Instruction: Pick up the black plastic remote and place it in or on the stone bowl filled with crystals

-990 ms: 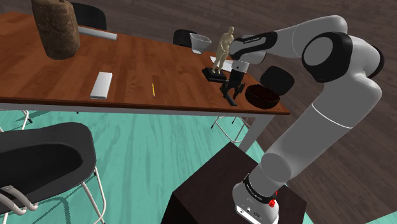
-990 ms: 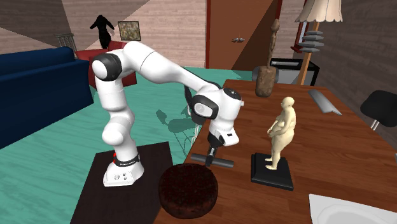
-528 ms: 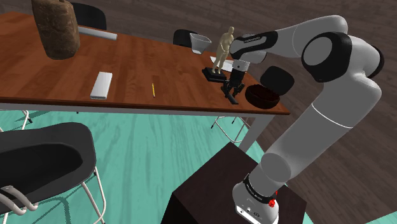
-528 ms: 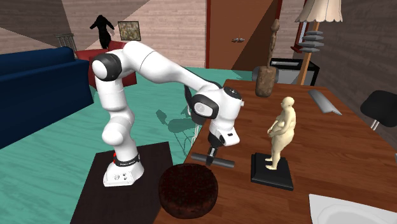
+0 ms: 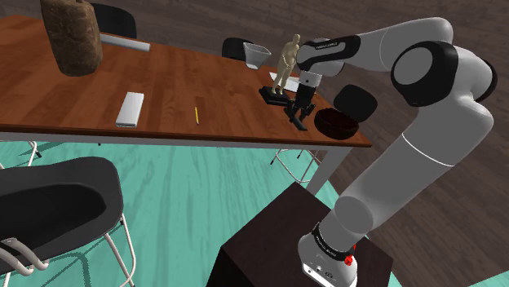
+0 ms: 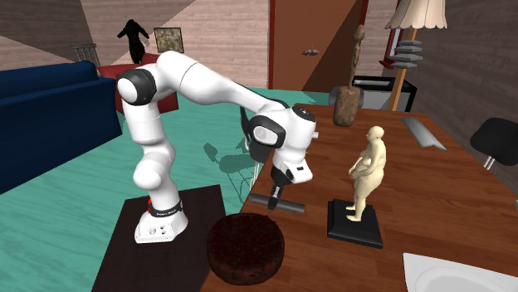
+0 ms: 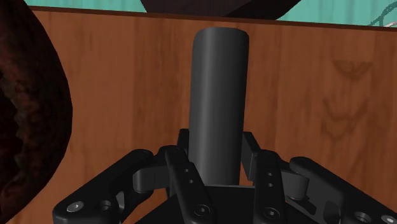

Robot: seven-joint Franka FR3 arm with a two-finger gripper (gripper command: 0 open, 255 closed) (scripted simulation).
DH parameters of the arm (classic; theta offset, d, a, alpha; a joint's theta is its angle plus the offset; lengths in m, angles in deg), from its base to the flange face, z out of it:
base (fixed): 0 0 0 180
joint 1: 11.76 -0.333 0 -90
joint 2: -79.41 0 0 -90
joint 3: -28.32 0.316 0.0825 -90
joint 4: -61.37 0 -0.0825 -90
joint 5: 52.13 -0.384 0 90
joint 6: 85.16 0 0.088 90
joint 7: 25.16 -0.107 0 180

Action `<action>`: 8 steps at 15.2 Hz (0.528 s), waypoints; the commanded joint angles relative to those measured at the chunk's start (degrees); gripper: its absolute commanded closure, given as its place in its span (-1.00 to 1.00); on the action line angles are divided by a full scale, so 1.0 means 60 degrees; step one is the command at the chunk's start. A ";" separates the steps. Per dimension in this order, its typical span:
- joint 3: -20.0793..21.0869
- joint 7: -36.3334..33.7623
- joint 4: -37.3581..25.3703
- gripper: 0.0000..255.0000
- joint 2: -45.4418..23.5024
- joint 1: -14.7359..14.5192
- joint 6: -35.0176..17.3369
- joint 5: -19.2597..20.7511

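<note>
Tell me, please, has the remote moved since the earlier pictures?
Yes. The remote, clasped by the tool, has risen slightly against the statue's base.

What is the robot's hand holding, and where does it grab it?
The gripper holds the dark remote, its fingers pressing on the two long sides.

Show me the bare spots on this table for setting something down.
Widest bare wood lies between the pencil and the figurine; another patch sits between the brown lump and the grey slab. The corner is crowded: gripper, remote, dark bowl.
</note>
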 commanded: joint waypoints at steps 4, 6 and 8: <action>0.0021 -0.0064 -0.0496 1.00 0.0168 -0.0013 0.0652 0.0059; 0.0029 -0.0085 -0.0696 1.00 0.0225 -0.0017 0.0904 0.0078; 0.0036 -0.0104 -0.0904 1.00 0.0273 -0.0022 0.1156 0.0094</action>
